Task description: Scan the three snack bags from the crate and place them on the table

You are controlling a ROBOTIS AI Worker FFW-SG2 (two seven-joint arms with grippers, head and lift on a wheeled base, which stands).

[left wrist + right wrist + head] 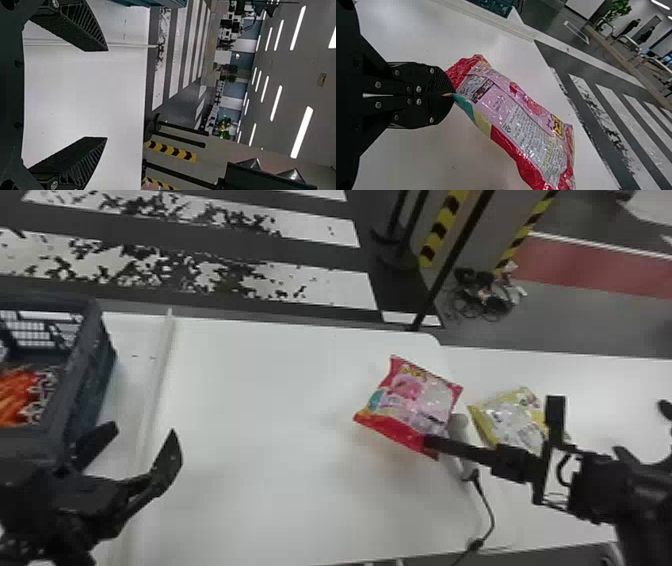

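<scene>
Red bag (412, 405) pinched in right tool (431, 442), seemingly by corner.

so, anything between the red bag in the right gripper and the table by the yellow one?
Yes, the scanner shows between the red bag and the yellow bag, partly behind the red one. Can't tell if the red bag clears it.

No wording or numbers can be read with certainty. At four o'clock from the head view's centre, the pink-and-red snack bag (412, 402) carries a bright title patch, and in the right wrist view a pale panel (526, 136) of small print; at its three o'clock, the yellow snack bag (512, 422) bears illegible print. Towards one o'clock from centre, yellow-and-black warning stripes (441, 230) mark an upright surface.
</scene>
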